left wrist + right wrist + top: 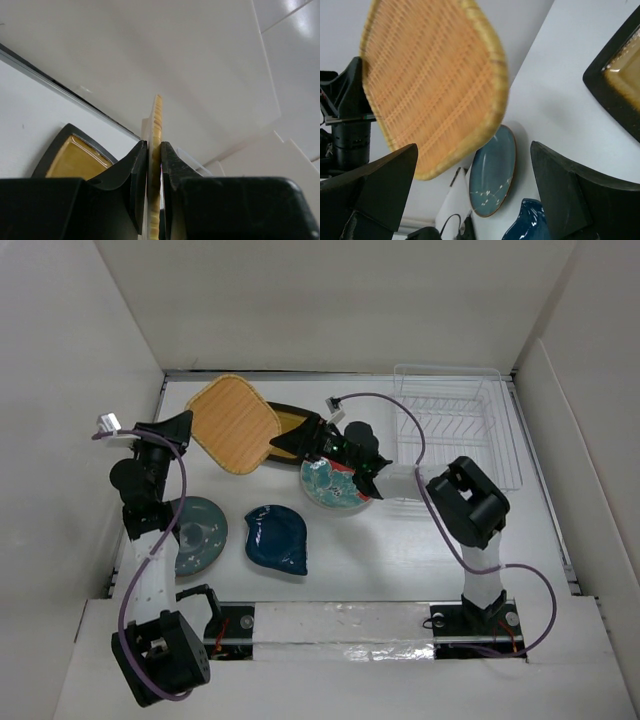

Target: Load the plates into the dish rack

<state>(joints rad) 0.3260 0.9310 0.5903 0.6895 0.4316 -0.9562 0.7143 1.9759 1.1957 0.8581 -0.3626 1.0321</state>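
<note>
**Top external: orange plate in left grip, off the table**

Dish rack [455, 435] sits at the far right. The orange woven plate [233, 424] is raised at the back left, with the left gripper [185, 430] clenched on its rim. The square yellow plate [285, 418], flowered plate [330, 485], blue leaf plate [277, 538] and teal-grey plate [200, 533] lie on the table. Right gripper [303, 436] is released, jaws spread wide and facing the orange plate.

table [400, 550] | teal-grey plate [205, 530] | blue leaf plate [277, 539] | flowered plate [330, 490] | yellow plate [290, 422] | dish rack [455, 430]
</note>
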